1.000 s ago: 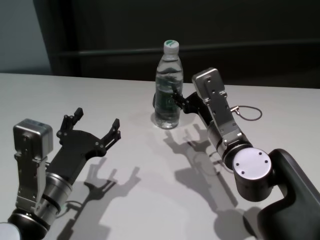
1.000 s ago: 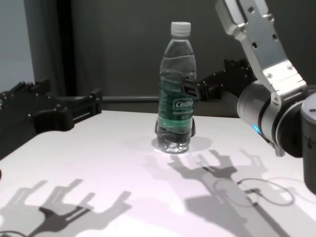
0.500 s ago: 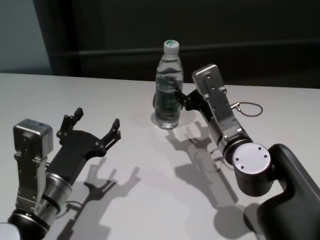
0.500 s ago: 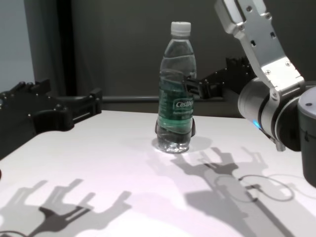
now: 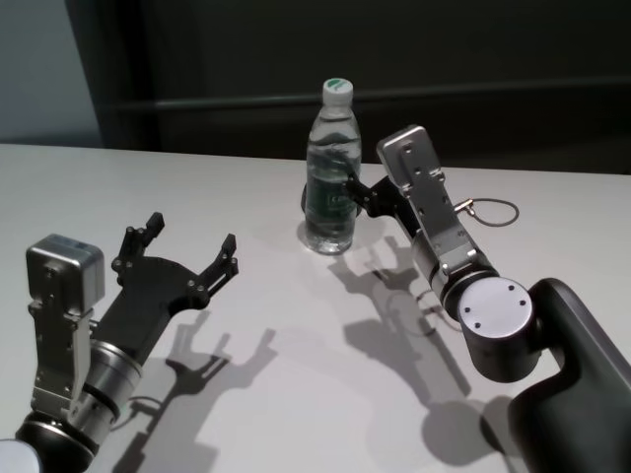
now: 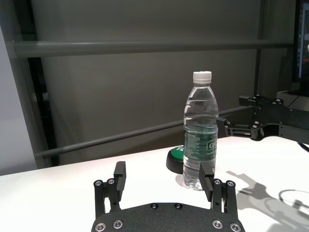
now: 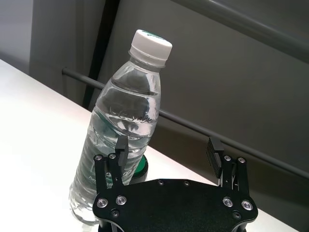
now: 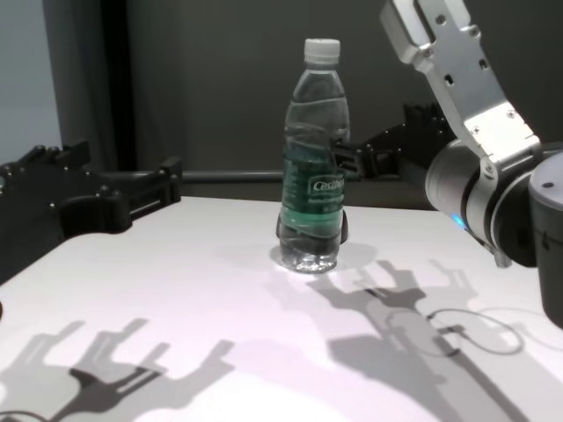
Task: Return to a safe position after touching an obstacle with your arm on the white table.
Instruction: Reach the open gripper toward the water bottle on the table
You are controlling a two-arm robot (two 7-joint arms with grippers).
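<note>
The right end effector point(image 5: 347, 189) has its fingers spread, one fingertip point(image 7: 120, 145) right against the bottle point(image 5: 330, 168) at label height; actual contact cannot be told. Behind it the silver wrist and forearm slant down and back toward the robot's right, ending in a thick dark elbow near the counter's front. The left end effector point(image 5: 189, 248) hangs low over the counter's near left, fingers likewise spread and holding nothing, well apart from the bottle, its forearm angled up from the robot's body.

The white counter point(image 5: 296, 384) carries sharp arm shadows. One bottle stands upright near its far middle, cap on. A green, dark-rimmed button point(image 6: 175, 158) sits just behind the bottle. Dark wall panels with a horizontal rail back the scene.
</note>
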